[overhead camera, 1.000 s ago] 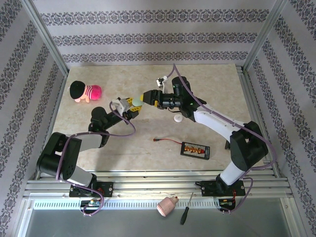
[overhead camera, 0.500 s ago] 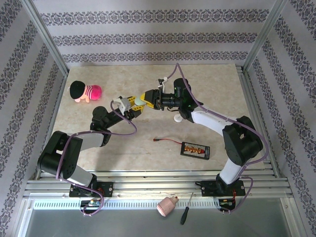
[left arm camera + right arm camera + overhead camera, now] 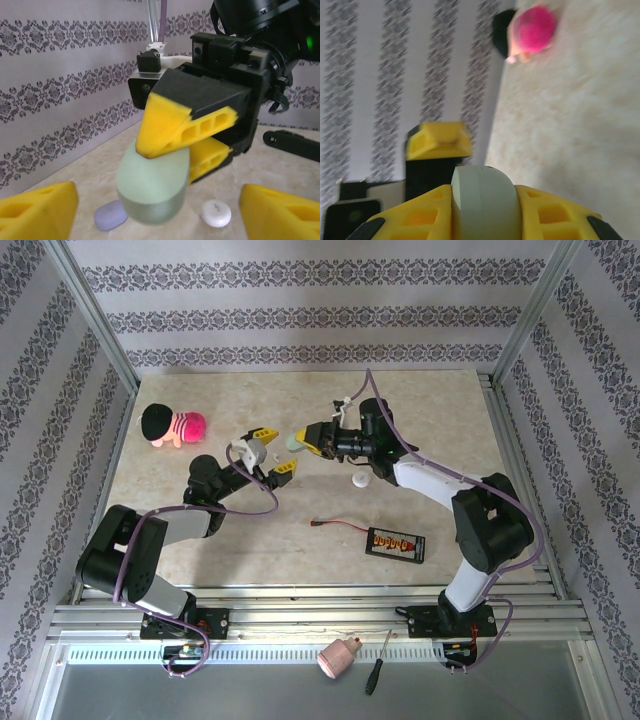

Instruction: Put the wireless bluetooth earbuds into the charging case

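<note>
Where the two arms meet above the marble-patterned tabletop [image 3: 270, 550], the right gripper [image 3: 302, 440] is closed on one pale green charging case [image 3: 152, 187], a smooth, matte, rounded oval body pinched on its flat faces between two yellow foam-like fingers [image 3: 550, 220] with ribbed cut-outs. The case hangs clear of the table surface and is just beyond the fingertips of the left gripper [image 3: 278, 451], whose two yellow wedge-shaped fingers [image 3: 37, 210] stand wide apart and touch nothing. In the left wrist view two small glossy pebble-shaped pieces lie on the table beyond the case, well apart from each other: one lavender piece [image 3: 110, 216] and one white piece [image 3: 216, 213]; whether each is an earbud or a closed case cannot be told. One white piece [image 3: 360, 480] shows in the top view just beside the right forearm. One soft plush toy [image 3: 172, 425], pink-striped with a black cap, sits near the far left corner. One flat black battery pack [image 3: 395, 543] with a thin red lead lies near the right arm's base. On the grey ledge in front of the bases rest one pinkish cylindrical chuck [image 3: 340, 657] and one slim screwdriver [image 3: 377, 663], near each other.
</note>
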